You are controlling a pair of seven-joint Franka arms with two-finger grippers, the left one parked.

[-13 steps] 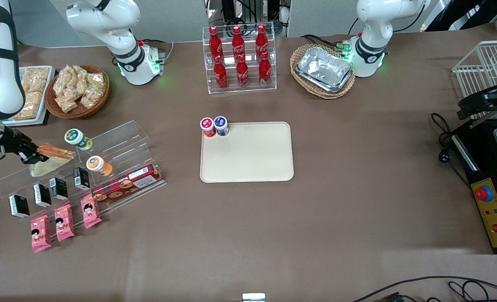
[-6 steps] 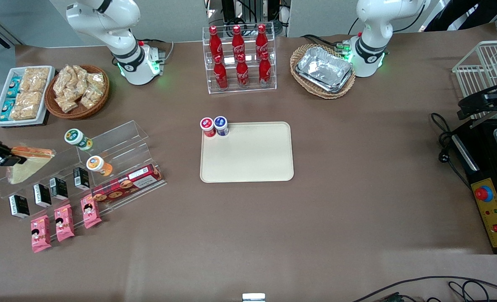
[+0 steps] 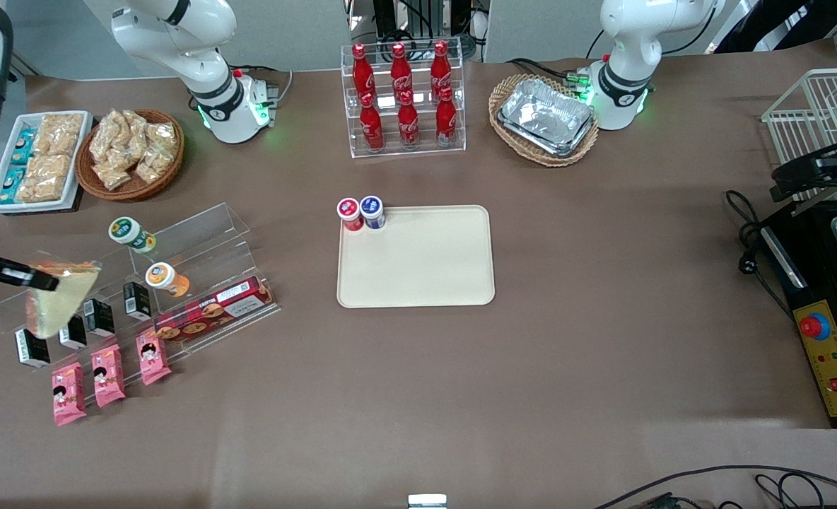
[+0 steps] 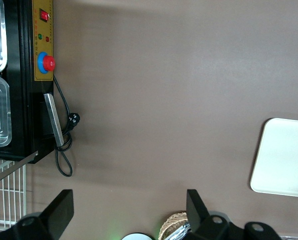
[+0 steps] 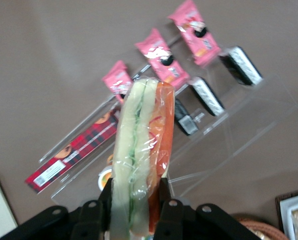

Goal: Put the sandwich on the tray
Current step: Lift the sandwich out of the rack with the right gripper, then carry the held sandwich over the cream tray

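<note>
Brown table [image 3: 602, 339], working arm's end: sandwich [image 3: 56, 297] held aloft over clear display rack [image 3: 199, 240], gripper [image 3: 40, 281] fingers [image 5: 105, 196] clamped on its wrap. Since earlier: wedge tipped point-down, nearer front camera. Tray [image 3: 418, 276] well apart.

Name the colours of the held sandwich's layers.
Pale bread, thin green and orange filling under clear wrap; the sandwich, in the gripper, shows best in the right wrist view.

- The right arm's pincer [image 3: 40, 281] hangs raised at the working arm's end of the desk.
- Its fingers [image 5: 165, 200] clamp the sandwich [image 5: 141, 150].
</note>
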